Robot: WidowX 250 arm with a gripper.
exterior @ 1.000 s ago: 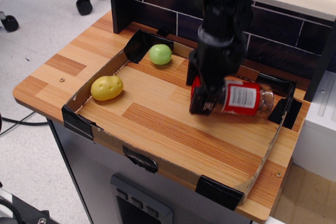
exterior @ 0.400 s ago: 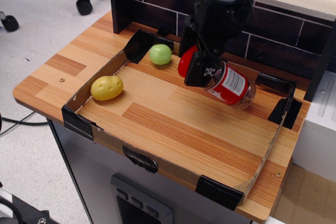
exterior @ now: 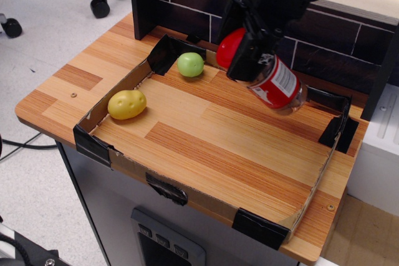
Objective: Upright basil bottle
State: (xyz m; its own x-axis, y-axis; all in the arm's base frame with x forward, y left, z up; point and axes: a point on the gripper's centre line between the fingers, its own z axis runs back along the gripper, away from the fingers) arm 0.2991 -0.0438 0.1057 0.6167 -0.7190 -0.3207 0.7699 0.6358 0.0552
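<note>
The basil bottle [exterior: 275, 85] is a clear jar with a red cap [exterior: 229, 47] and a red and white label. My black gripper [exterior: 244, 51] is shut on it near the cap end. The bottle hangs in the air above the back right of the tray, tilted, cap up to the left and base down to the right. Its base is clear of the wooden tray floor [exterior: 206, 135].
A yellow potato [exterior: 126, 104] lies at the tray's left side. A green round fruit [exterior: 190, 64] sits at the back left. Low cardboard walls [exterior: 187, 194] with black tape corners ring the tray. A dark brick-pattern wall [exterior: 336, 48] stands behind.
The gripper has lifted the bottle off the tray floor and turned it from lying flat to tilted, cap end raised. Arm and bottle moved almost straight up.
</note>
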